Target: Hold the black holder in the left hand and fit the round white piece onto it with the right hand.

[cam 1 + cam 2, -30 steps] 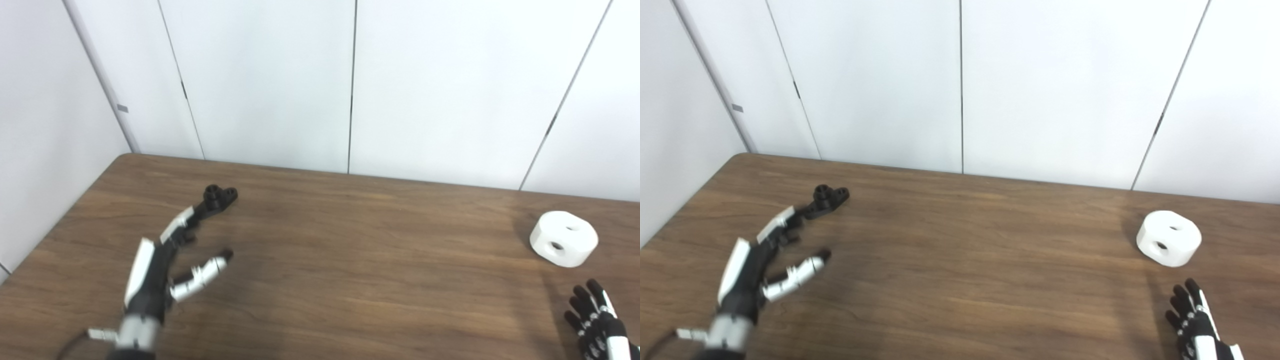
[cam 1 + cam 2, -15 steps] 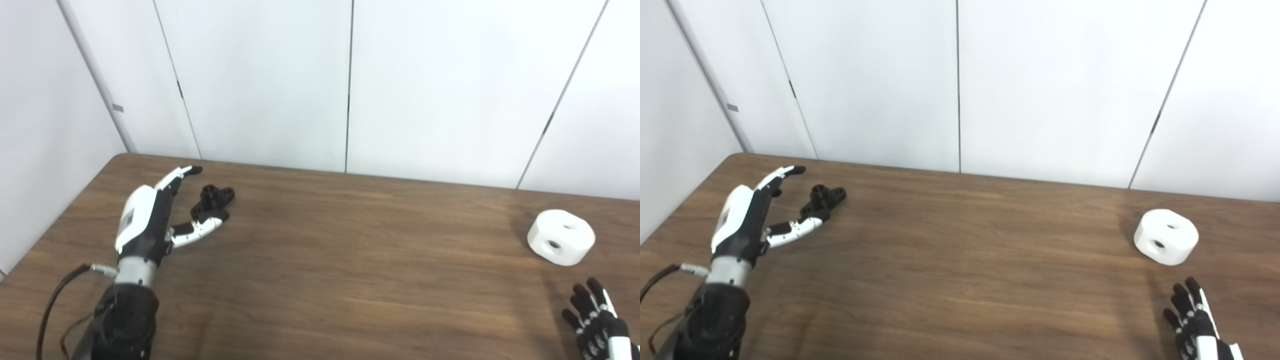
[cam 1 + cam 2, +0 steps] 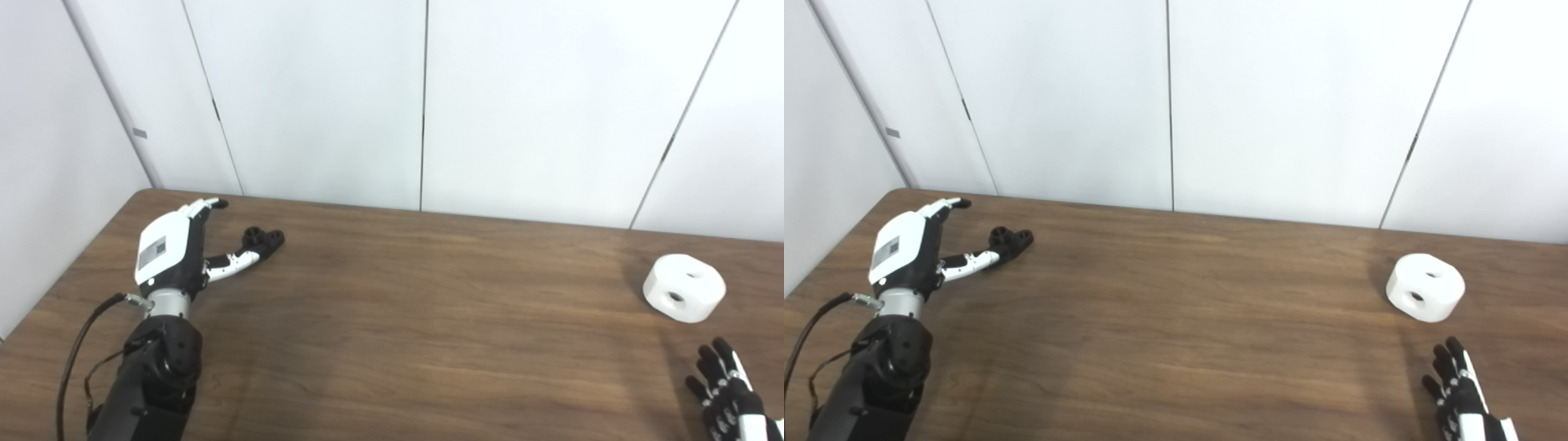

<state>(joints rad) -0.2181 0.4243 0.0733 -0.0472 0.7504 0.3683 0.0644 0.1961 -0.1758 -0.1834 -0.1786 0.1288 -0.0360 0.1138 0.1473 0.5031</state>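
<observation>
While the black holder [image 3: 263,239] lies flat on the wooden table [image 3: 416,318] near its far left corner, the left hand [image 3: 177,248] sits just beside it with fingers spread wide, thumb tip reaching the holder's near side and nothing grasped. The round white piece [image 3: 684,288] rests near the right edge. The right hand [image 3: 726,395] hovers at the near right corner, fingers apart and empty.
</observation>
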